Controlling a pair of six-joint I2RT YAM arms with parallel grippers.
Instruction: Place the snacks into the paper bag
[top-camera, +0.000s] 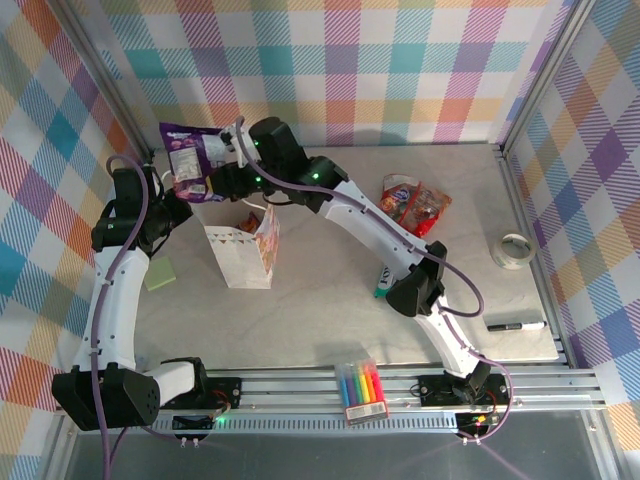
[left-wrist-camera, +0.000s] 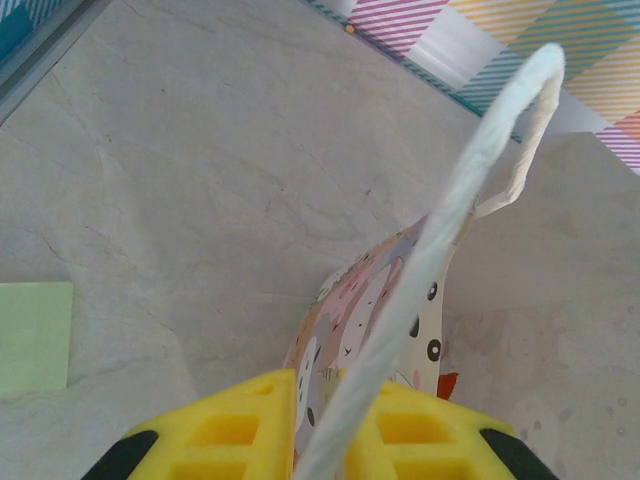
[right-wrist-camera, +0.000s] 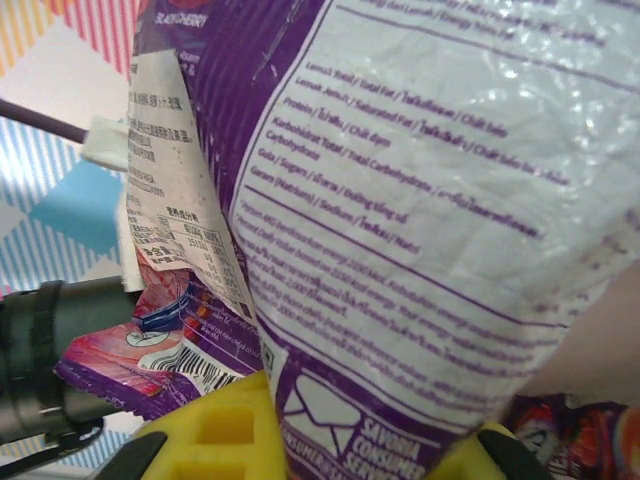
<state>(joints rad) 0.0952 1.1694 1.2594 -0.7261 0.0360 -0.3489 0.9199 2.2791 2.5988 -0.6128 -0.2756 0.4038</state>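
A: What do we log as off-task here?
B: We see a pack of rainbow markers (top-camera: 361, 392) lying across the metal rail (top-camera: 290, 385) at the near edge of the bench (top-camera: 320, 320).
A: Right side?
B: We've got a tape roll (top-camera: 514, 250) lying flat near the right wall. There's a black marker (top-camera: 516, 326) nearer us, apart from the roll.
A: Left?
B: Green sticky note (top-camera: 160, 275), flat on the bench. We also see a teal-capped pen (top-camera: 381, 285) mid-bench, partly hidden. Plaid walls (top-camera: 400, 60) all round.

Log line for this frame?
left gripper: shut on paper bag handle | right gripper: holding purple packet | other snacks: in bag and on table
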